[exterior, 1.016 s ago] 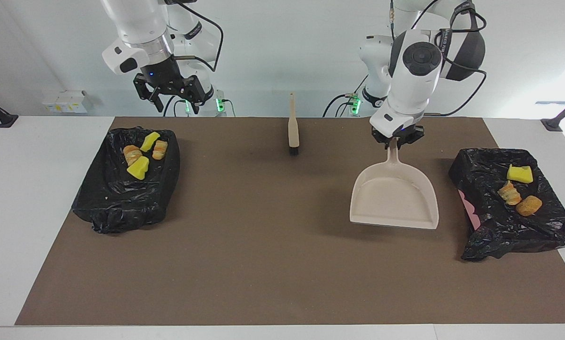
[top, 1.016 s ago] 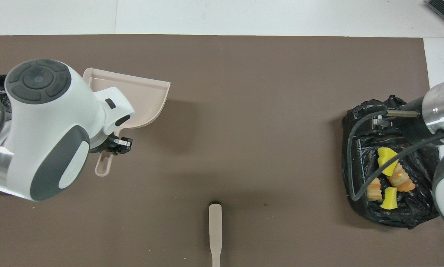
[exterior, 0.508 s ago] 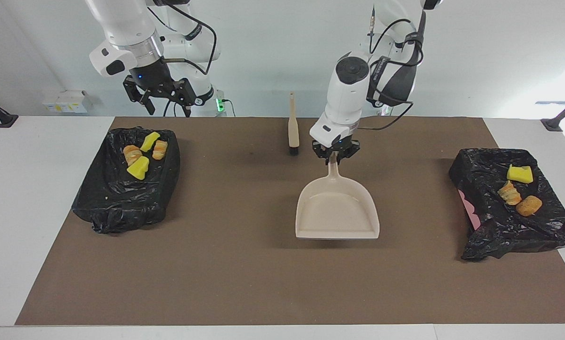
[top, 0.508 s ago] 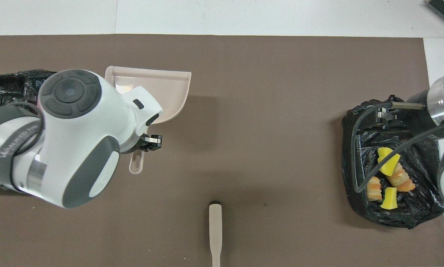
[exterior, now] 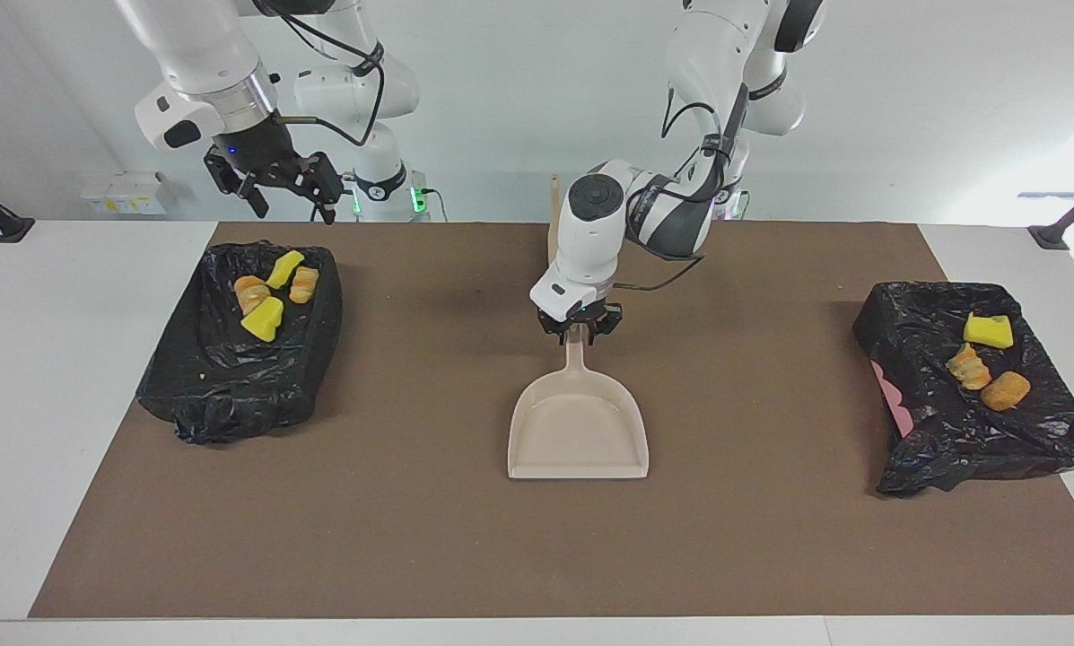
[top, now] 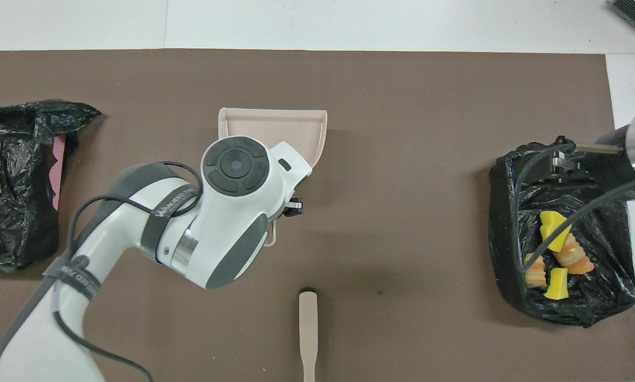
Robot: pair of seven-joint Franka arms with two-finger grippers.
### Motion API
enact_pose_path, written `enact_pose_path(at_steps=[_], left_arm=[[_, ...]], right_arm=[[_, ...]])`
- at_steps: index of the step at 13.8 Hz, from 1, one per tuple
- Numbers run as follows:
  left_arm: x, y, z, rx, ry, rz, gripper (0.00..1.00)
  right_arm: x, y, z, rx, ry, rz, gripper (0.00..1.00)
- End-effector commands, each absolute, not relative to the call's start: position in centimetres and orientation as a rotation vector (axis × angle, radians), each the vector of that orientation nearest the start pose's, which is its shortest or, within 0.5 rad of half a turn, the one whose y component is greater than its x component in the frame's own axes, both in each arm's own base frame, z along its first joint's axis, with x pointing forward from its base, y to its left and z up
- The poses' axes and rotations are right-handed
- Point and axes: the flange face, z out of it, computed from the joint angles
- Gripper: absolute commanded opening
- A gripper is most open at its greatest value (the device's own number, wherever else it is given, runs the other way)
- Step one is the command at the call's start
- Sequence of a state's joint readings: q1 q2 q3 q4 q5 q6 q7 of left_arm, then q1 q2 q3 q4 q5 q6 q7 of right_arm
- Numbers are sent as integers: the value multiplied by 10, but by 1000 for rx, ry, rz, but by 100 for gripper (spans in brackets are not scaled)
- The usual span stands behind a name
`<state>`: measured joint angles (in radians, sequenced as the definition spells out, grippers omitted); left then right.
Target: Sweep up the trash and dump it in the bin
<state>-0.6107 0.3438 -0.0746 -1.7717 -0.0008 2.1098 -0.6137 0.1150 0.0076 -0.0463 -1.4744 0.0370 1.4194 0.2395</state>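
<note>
Evidently light, soft trash fills both bins, while left gripper straddles the dustpan handle, grip undeterminable; right gripper hangs wide.

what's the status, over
Left end effector at dustpan handle, mid-mat. Right end effector open, over bin. Trash binned. Nothing blocking.

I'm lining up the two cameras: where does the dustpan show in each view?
Facing view: dustpan at mid-mat, its handle under the left gripper.
Overhead view: dustpan just above centre, partly covered by the left arm.
Shared landmark: the brush, nearer to the robots than the dustpan.
</note>
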Motion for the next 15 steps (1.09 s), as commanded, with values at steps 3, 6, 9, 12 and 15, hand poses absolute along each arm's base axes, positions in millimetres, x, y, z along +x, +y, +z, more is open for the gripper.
enact_pose_path(at_steps=[3,6,9,12,15], left_arm=[[536,-346,415,-3182,-47,-50,100],[581,-258,443,-3203,-103,-119,100],[599,-189,466,-3211,-26,-139,100],[602,-129,491,-3217,16,-120,100],[591,-72,523,-3202,147,-88,100]], right_arm=[[534,36,652,-3113,242,103,100],[534,32,652,-3113,254,103,100],[534,32,652,-3113,254,103,100],[534,32,653,-3113,254,100,100],[534,32,652,-3113,254,103,100]])
